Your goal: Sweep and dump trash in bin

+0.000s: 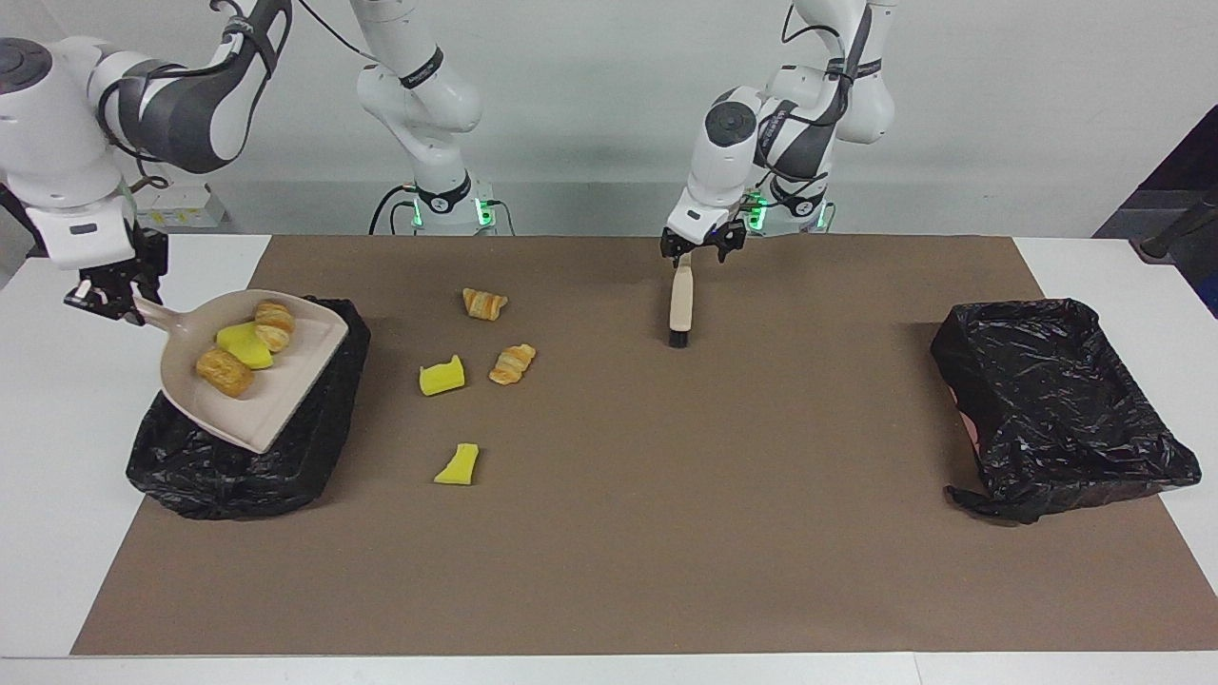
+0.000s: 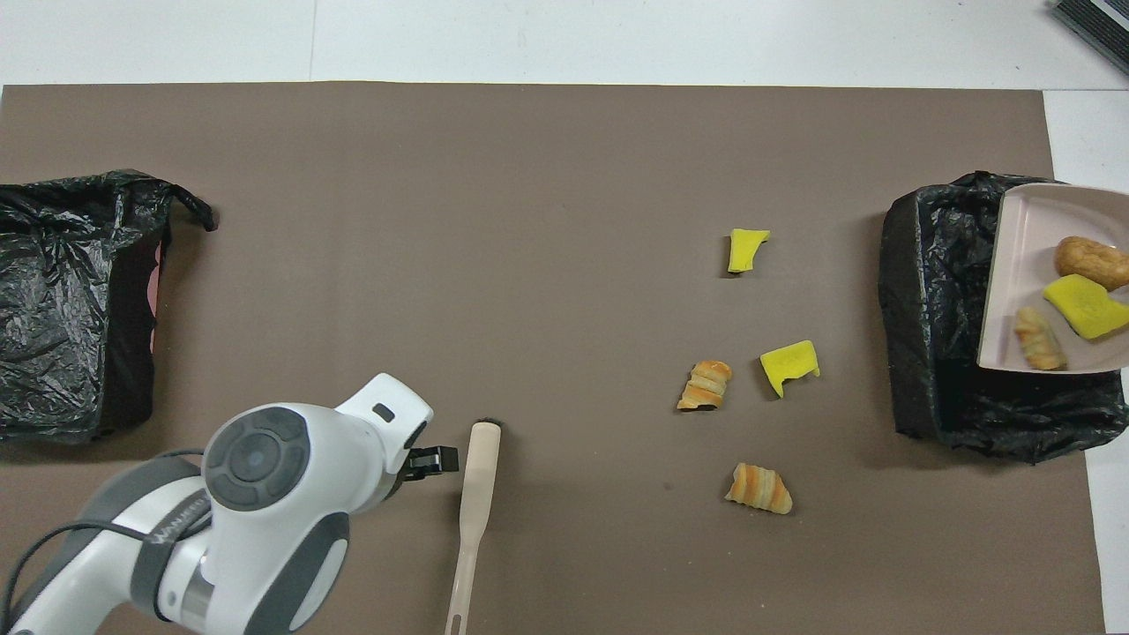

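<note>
The white counter (image 1: 57,533) carries a brown mat (image 1: 666,552), on which lie two black-lined bins (image 1: 1056,409) (image 1: 238,466), a brush (image 1: 679,309), two yellow chunks (image 1: 442,377) and two croissant pieces (image 1: 513,363).

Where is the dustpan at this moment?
In the facing view, the dustpan, carrying three bits of trash, is held by the right gripper over the black bin at the right arm's end.

Facing cam: high, across the table (image 1: 57,533), looking back at both arm bases. Overhead cam: above the robots' end, looking forward and steeply down. Both wide; they share the brown mat (image 1: 666,533) (image 2: 441,220), half a turn apart.
</note>
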`<state>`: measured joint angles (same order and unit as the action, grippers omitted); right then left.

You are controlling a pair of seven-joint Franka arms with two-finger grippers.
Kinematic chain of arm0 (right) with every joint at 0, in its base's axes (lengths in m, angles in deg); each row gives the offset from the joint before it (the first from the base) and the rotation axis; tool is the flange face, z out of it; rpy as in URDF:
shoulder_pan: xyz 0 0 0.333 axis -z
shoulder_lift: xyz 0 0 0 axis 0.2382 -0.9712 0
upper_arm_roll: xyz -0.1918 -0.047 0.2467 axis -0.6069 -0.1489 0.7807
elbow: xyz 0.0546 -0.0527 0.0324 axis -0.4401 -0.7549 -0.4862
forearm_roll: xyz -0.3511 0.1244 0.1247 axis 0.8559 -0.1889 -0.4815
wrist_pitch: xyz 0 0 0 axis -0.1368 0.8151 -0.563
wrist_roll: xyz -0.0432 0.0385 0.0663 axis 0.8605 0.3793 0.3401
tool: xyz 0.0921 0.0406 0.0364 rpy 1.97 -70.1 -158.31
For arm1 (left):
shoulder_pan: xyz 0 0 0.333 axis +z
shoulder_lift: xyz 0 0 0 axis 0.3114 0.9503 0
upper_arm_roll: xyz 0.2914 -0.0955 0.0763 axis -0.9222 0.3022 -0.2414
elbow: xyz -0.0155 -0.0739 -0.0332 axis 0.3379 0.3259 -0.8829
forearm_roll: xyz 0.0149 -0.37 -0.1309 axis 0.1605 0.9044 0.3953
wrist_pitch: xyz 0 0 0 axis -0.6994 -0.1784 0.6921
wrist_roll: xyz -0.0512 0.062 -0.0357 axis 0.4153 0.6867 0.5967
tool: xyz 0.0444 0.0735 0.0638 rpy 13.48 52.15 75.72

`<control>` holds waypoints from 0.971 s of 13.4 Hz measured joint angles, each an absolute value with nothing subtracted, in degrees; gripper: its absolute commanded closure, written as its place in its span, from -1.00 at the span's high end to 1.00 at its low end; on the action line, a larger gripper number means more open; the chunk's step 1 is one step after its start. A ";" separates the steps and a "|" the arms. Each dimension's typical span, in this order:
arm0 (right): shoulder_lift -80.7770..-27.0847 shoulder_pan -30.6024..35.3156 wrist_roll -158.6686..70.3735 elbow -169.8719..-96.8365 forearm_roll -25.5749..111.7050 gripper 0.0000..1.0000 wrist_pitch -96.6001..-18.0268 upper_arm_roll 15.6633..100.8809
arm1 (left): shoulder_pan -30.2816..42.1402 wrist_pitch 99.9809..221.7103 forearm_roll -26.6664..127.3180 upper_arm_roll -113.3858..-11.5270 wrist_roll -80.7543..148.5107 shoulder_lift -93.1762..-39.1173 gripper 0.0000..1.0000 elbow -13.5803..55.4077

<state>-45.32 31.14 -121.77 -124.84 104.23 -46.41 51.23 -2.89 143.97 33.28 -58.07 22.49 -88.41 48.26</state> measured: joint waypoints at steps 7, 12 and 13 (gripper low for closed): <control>-45.31 25.56 -109.43 -128.00 119.63 -1.00 -44.97 51.30 | 12.95 140.83 27.72 -58.27 44.62 -85.83 1.00 41.97; -45.15 19.89 -107.67 -128.08 130.60 -1.00 -39.41 51.39 | 17.21 127.83 25.67 -58.27 48.60 -81.38 1.00 25.88; -45.10 19.81 -107.67 -128.07 132.88 -1.00 -39.24 51.39 | 17.96 126.81 25.56 -58.28 48.89 -80.95 1.00 23.91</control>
